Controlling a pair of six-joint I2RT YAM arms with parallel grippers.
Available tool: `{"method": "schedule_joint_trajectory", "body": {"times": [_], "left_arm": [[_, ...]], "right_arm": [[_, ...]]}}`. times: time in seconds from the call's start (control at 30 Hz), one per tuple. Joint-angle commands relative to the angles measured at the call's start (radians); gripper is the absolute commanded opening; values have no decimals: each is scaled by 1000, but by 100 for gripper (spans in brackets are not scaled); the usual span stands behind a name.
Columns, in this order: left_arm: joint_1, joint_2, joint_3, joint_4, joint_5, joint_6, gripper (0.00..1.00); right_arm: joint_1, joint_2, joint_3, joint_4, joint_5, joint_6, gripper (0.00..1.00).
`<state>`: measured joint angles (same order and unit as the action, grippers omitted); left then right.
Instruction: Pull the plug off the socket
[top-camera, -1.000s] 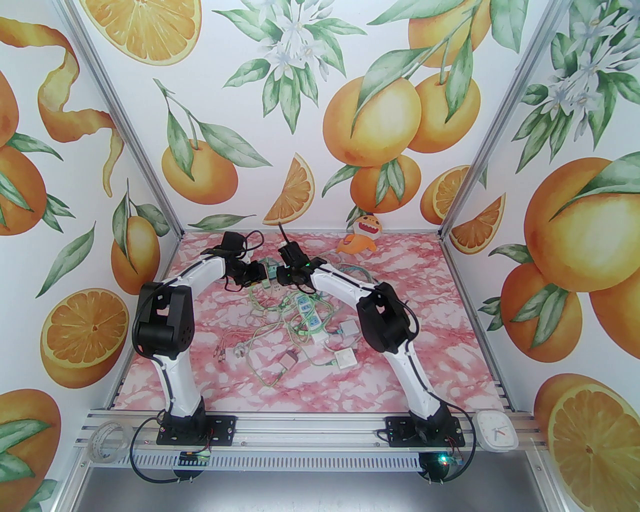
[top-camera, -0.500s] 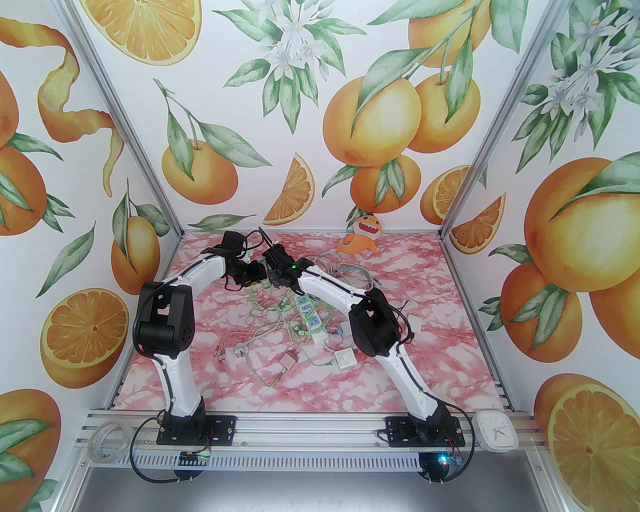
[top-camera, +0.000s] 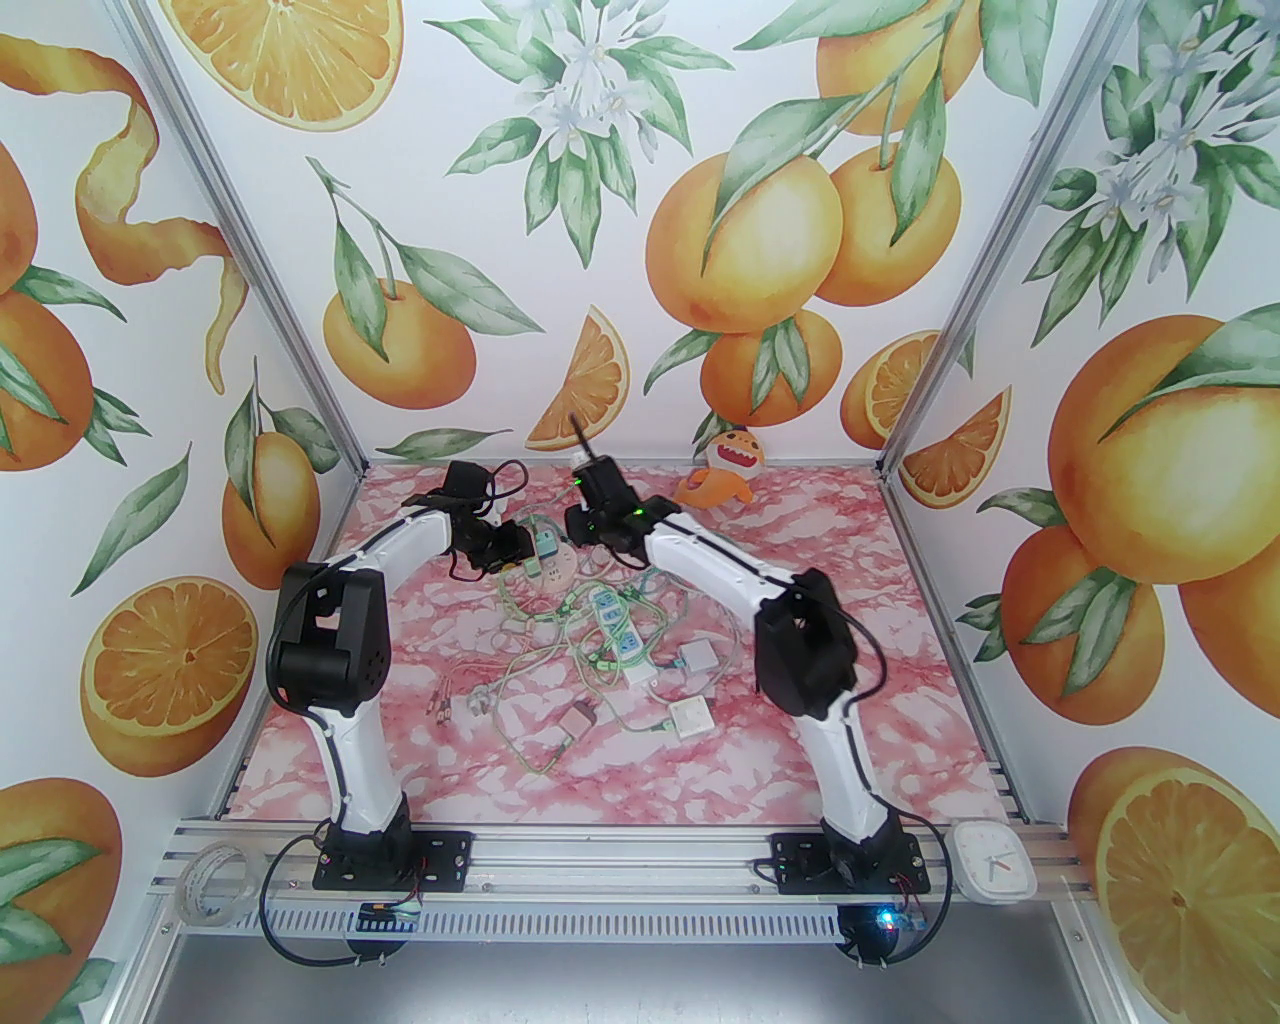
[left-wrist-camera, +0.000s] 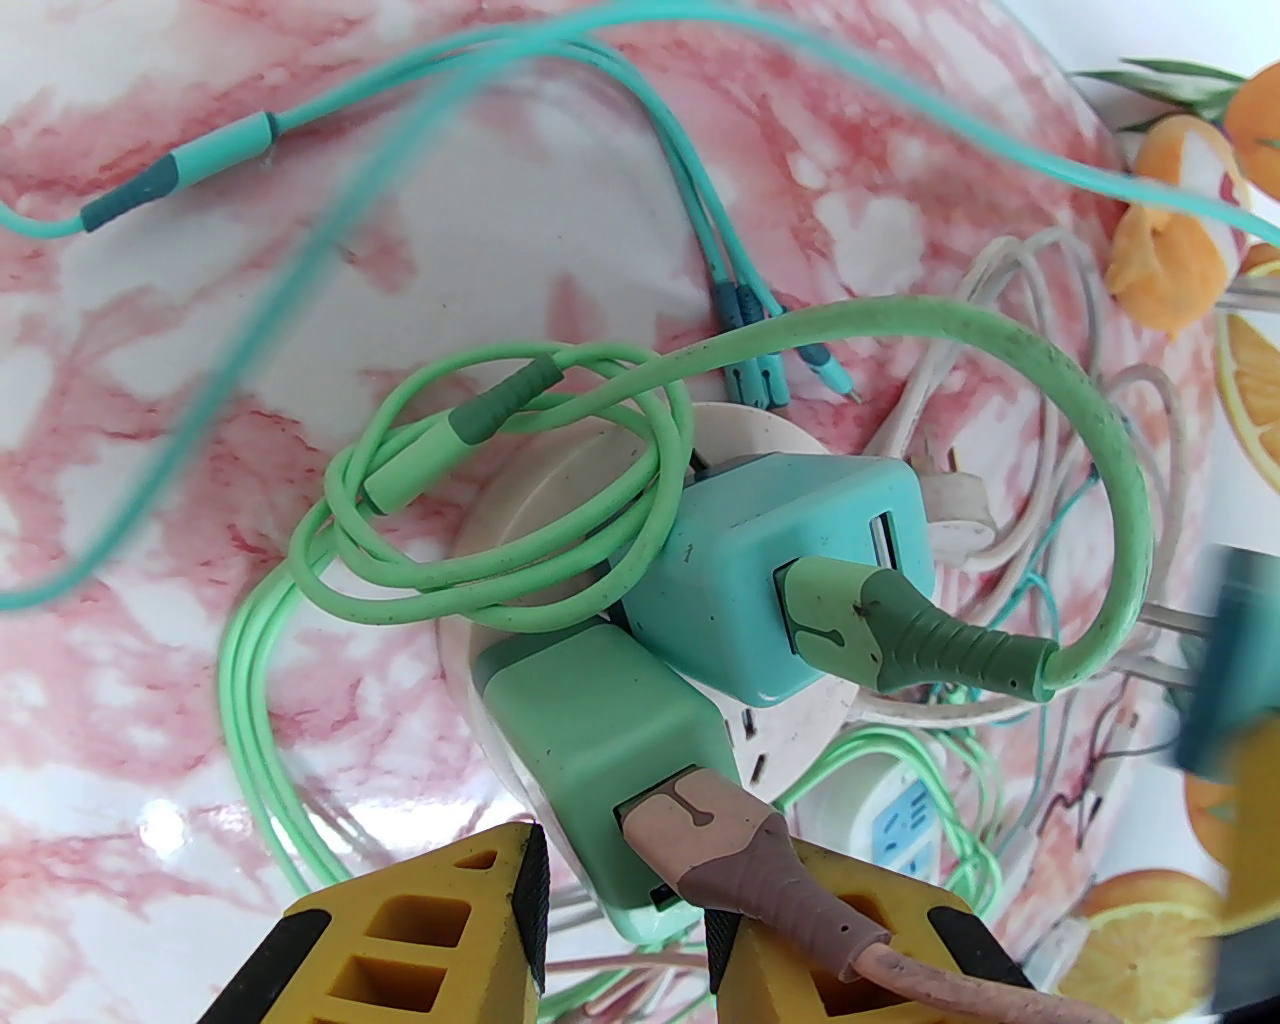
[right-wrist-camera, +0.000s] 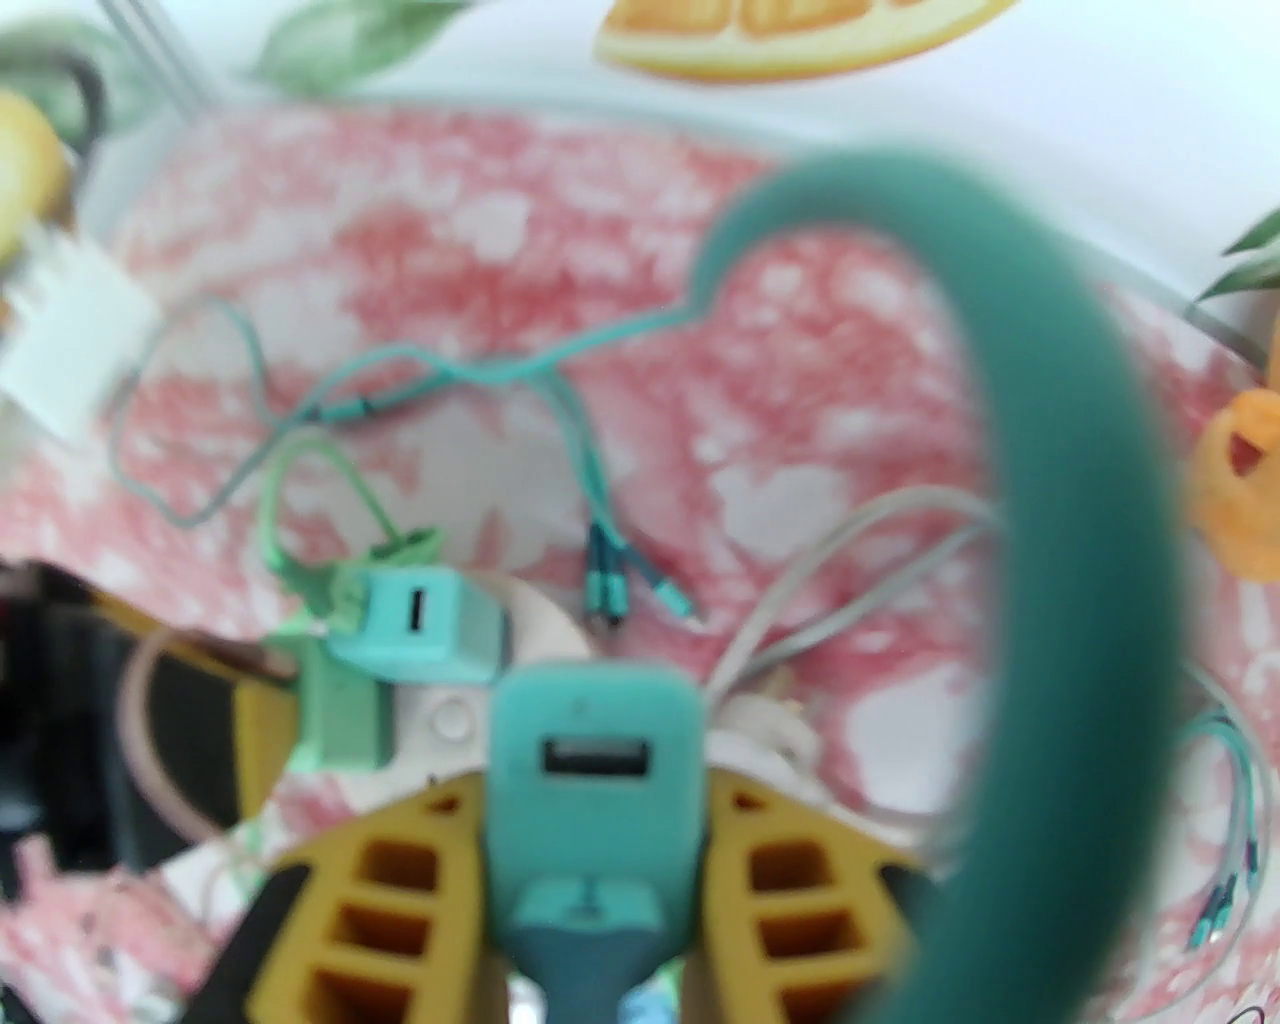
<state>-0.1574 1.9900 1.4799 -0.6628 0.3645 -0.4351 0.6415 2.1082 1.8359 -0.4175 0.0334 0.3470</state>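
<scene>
From the right wrist we see the right gripper (right-wrist-camera: 595, 795) clamped on the teal plug (right-wrist-camera: 595, 720), which is held apart from the round white socket (right-wrist-camera: 450, 715) behind it, while the plug's thick teal cable (right-wrist-camera: 1080, 480) loops, blurred, across the lens. The left wrist gives us what that view hides: the left gripper (left-wrist-camera: 625, 895) closed on the green charger (left-wrist-camera: 600, 720), seated in the socket beside a blue adapter (left-wrist-camera: 760, 590). From above, we make out both wrists close together over tangled cords toward the far side of the pink table (top-camera: 900, 650).
</scene>
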Motion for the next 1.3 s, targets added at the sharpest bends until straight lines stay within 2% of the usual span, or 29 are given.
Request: {"method": "schedule_joint_trajectory", "body": {"times": [0.0, 0.27, 0.5, 0.6, 0.7, 0.87, 1.27], "left_arm": [[-23, 129, -64, -203, -156, 32, 34], [-14, 47, -9, -216, -121, 37, 46], [-14, -60, -14, -218, -107, 48, 48], [-14, -95, -29, -212, -88, 49, 50], [-19, -126, -41, -208, -75, 47, 54], [-25, -154, -38, -220, -65, 49, 59], [-32, -241, -43, -260, -122, 6, 77]], "right_arm": [[-38, -104, -103, 96, -135, 76, 16], [-60, -344, -411, 100, -123, 124, 18], [-61, -511, -631, 99, -53, 178, 19], [-60, -539, -666, 115, -31, 197, 19], [-60, -520, -623, 115, -14, 192, 19], [-73, -407, -448, 105, 19, 149, 19], [-209, 44, 62, 71, -59, 125, 23]]}}
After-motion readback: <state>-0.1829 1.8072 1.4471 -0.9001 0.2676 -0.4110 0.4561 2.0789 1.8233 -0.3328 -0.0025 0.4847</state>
